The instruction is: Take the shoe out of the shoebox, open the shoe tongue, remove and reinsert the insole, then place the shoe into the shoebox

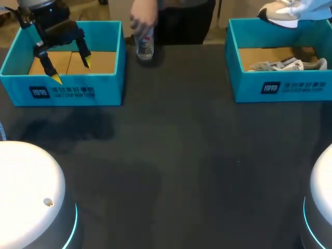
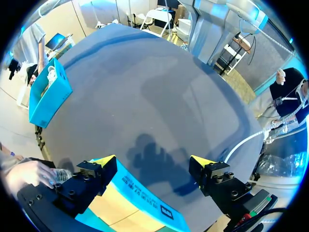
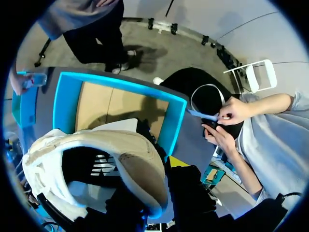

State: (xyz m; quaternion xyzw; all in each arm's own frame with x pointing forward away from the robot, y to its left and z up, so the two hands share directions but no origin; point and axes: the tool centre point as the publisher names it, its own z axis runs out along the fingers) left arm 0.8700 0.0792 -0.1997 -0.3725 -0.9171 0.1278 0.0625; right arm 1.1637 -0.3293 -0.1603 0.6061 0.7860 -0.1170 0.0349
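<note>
From above, the white sneaker [image 1: 279,16] hangs over the far rim of the right shoebox [image 1: 280,89]. Its long axis runs left to right, with a rounded end leftward. The left jaws stand released over the left shoebox [image 1: 62,92]. The left wrist view shows their tips spread wide above that box's printed wall. Only the right wrist view shows the right jaws grasping the sneaker at its collar, with the opening facing the camera above the box's cardboard floor.

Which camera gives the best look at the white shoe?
The right wrist view: the shoe fills it, opening visible. The head view shows only part at the edge; the left wrist view, nothing clearly.
</note>
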